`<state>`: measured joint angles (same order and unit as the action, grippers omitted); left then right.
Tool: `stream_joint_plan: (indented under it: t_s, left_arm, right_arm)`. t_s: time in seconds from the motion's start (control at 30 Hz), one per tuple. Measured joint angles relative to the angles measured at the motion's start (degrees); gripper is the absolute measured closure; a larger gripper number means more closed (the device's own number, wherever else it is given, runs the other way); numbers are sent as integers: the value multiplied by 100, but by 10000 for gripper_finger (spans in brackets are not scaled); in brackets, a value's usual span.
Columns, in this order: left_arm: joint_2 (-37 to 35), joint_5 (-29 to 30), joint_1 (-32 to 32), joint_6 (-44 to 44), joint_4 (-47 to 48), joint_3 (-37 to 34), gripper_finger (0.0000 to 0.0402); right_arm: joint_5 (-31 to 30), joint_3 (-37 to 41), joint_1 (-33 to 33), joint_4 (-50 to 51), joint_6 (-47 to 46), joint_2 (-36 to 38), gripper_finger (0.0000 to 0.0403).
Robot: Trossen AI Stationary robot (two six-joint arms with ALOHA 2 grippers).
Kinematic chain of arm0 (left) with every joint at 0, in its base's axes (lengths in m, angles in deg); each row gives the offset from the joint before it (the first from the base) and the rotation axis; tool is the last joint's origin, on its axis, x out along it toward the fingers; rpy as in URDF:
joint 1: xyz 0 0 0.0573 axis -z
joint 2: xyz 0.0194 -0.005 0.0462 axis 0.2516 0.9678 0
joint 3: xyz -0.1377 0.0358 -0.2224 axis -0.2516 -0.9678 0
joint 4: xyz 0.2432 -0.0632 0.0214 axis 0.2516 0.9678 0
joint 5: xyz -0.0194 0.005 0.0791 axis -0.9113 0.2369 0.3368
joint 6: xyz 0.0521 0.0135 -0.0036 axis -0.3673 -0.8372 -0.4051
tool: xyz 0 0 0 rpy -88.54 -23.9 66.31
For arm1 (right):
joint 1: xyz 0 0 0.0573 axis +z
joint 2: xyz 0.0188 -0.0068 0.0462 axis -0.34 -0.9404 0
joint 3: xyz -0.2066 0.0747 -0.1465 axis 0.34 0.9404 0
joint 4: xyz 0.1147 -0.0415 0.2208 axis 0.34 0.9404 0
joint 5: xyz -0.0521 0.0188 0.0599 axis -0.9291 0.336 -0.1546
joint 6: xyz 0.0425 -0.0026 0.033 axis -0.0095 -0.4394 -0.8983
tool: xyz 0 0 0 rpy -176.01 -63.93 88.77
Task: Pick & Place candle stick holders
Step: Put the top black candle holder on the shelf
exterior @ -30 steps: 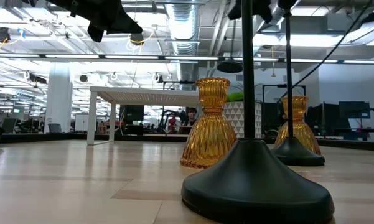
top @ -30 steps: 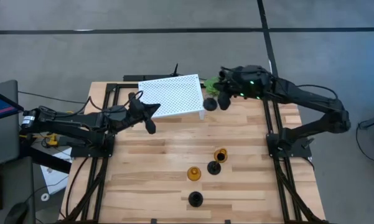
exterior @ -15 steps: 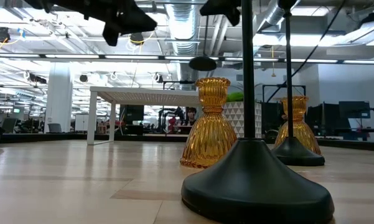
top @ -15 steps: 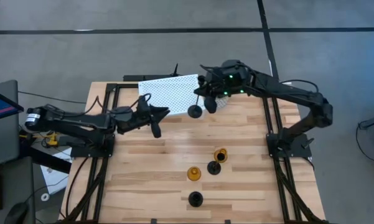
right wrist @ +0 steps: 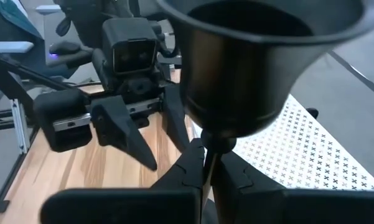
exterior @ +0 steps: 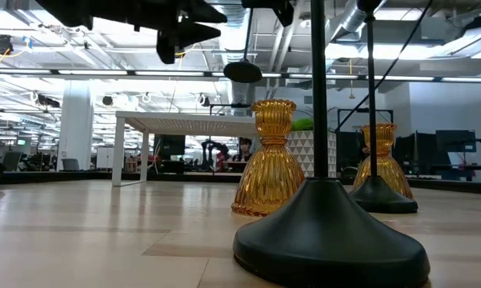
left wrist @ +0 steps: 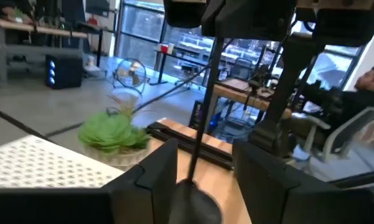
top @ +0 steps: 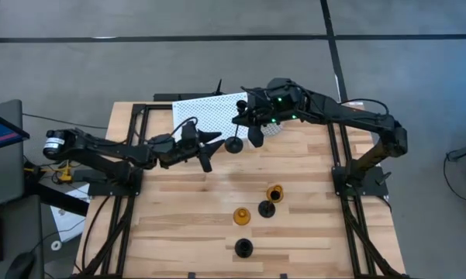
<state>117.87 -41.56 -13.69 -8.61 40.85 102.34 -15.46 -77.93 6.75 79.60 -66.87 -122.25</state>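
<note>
Over the table's far middle hangs a black candle stick holder (top: 236, 142), its round base (exterior: 242, 70) in the air, with my right gripper (top: 252, 132) shut on it. My left gripper (top: 208, 151) is open just left of that base. In the left wrist view the thin stem (left wrist: 202, 124) shows between its two fingers (left wrist: 158, 177), untouched. Two amber holders (top: 274, 191) (top: 242, 216) and two black ones (top: 267, 209) (top: 243, 248) stand on their bases on the near part of the wooden table (top: 178, 232). My right gripper pinches the holder's thin stem (right wrist: 209, 146) between its two fingers (right wrist: 190, 168), just below the top cup (right wrist: 261, 56). It comes from the table's far right, slanting down. The holder hangs clear of the table, tilted, with its base toward my left gripper.
A white perforated platform (top: 213, 115) stands on legs at the far middle. Beside it sits a green potted plant (left wrist: 112, 134). Black frame rails (top: 132, 201) (top: 343, 194) run along both sides. Bare wood lies between the platform and the standing holders.
My right gripper has carried the black holder from the platform's right corner toward the table's left and slightly nearer. My left gripper has moved toward the table's right, up to the holder, and has opened.
</note>
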Motion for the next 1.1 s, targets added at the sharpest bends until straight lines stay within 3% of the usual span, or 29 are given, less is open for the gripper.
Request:
stream_joint_plan:
  t_s: [0.2, 0.43, 0.77, 0.93, 1.1]
  left_arm:
    - [151, -207, -7, -9, -4, 367, 257]
    - [-70, -203, -9, -698, -10, 404, 265]
    - [-76, -206, 25, -462, 86, 402, 269]
    - [-224, -258, -42, 125, 716, 398, 278]
    - [-159, -1668, -643, 893, 985, 465, 289]
  right_arm:
    - [2, 0, -2, 22, -1, 0, 401]
    - [2, 0, -2, 19, 2, 2, 401]
    - [2, 0, -2, 22, 42, 4, 401]
    - [2, 0, -7, 19, 55, 4, 401]
    - [2, 1, -7, 17, 53, 6, 401]
